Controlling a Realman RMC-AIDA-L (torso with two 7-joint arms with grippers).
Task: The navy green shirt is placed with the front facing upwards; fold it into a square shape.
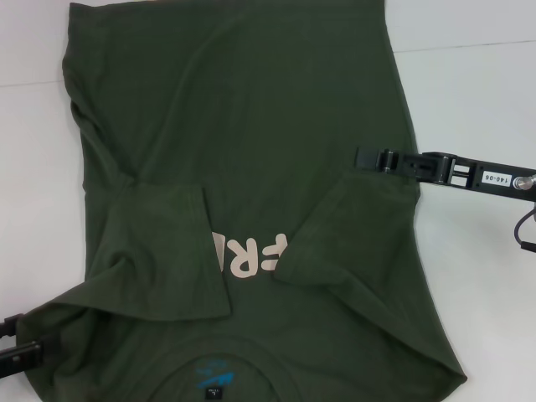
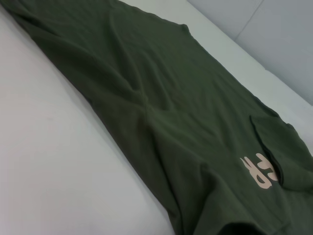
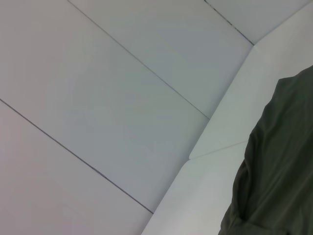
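- Navy green shirt point(image 1: 251, 159) lies flat on the white tabletop point(image 1: 469, 92), filling the centre of the head view; collar and blue neck label point(image 1: 211, 378) at the bottom edge, hem toward the top.
- Both sleeves are already turned inward over the chest: left sleeve point(image 1: 167, 243) at centre-left, right sleeve point(image 1: 352, 222) at centre-right. Pink lettering point(image 1: 251, 249) shows only in part between them.
- Right tool point(image 1: 368, 157) sits at the shirt's right edge, mid-frame, just by the folded sleeve. Cannot tell whether it is open, or whether it has cloth.
- Left tool point(image 1: 18, 347) sits at the lower left corner, by the shoulder. Its state also cannot be told.
- Judged step: sleeve folds done, side folds in hand.
- Next move likely calls for bringing a long side inward, then folding hem toward collar. The wrinkled left edge may need smoothing.
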